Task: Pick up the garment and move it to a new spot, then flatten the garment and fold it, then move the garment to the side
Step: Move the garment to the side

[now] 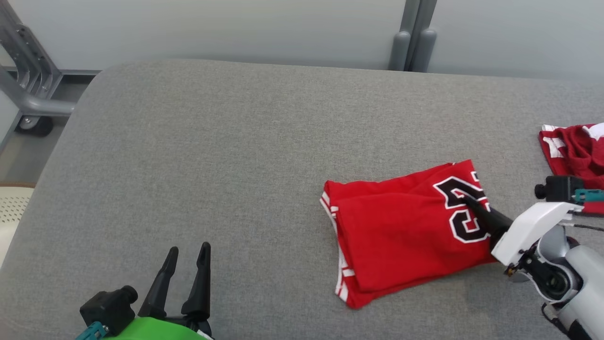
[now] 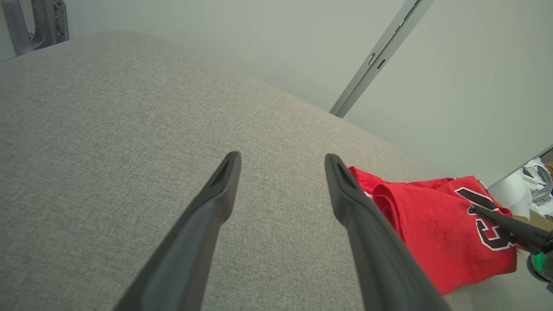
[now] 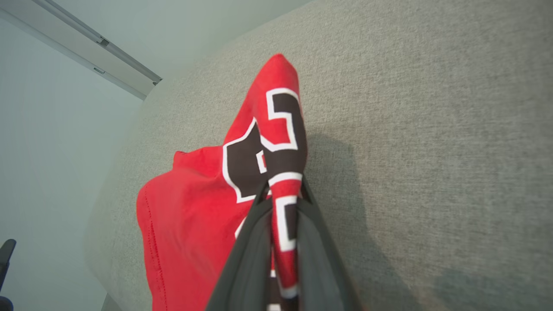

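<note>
1. My right pincer (image 1: 465, 198) is clenched on the red garment (image 1: 401, 236). Its 2 dark fingers pinch a raised fold in the black and white number, near the garment's right end.
2. The garment lies folded on the right half of the desk (image 1: 188, 141), with its white-striped edge toward my left.
3. My left pincer (image 1: 188, 250) is released, its 2 fingers spread wide. It is at the near left of the desk, well apart from the garment.
4. The desk is covered with grey woven fabric and has a rounded far-left corner.
5. Behind the desk there is a pale wall (image 1: 236, 28) with a grey post (image 1: 413, 42). A grey metal frame (image 1: 28, 94) on a wheel stands at the far left.
6. A second red cloth (image 1: 573, 146) with white stripes lies at the right edge of the desk, apart from the garment.
7. A cream perforated thing (image 1: 12, 208) shows at the left edge. I cannot tell if it is a container.
</note>
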Controlling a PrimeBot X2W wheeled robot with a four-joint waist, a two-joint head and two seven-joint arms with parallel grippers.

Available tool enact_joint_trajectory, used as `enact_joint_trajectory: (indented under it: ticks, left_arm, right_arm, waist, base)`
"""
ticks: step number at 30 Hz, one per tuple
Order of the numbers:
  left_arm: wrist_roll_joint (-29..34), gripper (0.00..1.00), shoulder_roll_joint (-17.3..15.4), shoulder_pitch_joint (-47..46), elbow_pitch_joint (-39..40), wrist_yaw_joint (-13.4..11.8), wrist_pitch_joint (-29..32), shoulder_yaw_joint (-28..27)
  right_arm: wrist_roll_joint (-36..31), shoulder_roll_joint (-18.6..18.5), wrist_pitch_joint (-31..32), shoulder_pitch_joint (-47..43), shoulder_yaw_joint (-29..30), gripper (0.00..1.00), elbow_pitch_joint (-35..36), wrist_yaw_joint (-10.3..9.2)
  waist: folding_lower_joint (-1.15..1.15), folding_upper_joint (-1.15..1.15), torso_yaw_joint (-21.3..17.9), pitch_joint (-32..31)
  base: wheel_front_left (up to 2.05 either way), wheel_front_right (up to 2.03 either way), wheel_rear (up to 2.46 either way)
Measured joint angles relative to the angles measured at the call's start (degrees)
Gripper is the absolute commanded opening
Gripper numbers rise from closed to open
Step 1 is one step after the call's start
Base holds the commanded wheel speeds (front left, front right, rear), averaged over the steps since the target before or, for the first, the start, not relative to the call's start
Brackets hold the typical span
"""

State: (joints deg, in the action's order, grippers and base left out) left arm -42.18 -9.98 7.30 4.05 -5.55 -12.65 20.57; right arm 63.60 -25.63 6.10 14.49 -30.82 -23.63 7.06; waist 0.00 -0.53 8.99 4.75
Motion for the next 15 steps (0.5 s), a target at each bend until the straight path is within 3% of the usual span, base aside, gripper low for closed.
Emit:
enact_joint_trajectory:
  ticks: [11, 15]
  left_arm:
    - [0.0, 1.0, 0.37, 0.1, -0.03, 0.0, -0.09, 0.07]
    - [0.0, 1.0, 0.44, 0.1, -0.03, 0.0, -0.08, 0.58]
  right_arm:
    - [-1.67, -10.71, 1.11, 5.7, 4.72, 0.0, 0.53, -0.15]
    - [-1.67, -12.88, 1.54, 7.43, 6.43, 0.0, 0.69, -1.7]
  waist:
    - [0.0, 0.0, -3.86, -1.3]
    - [0.0, 0.0, -4.73, -1.44]
  base:
    - [0.0, 0.0, 0.0]
    - [0.0, 0.0, 0.0]
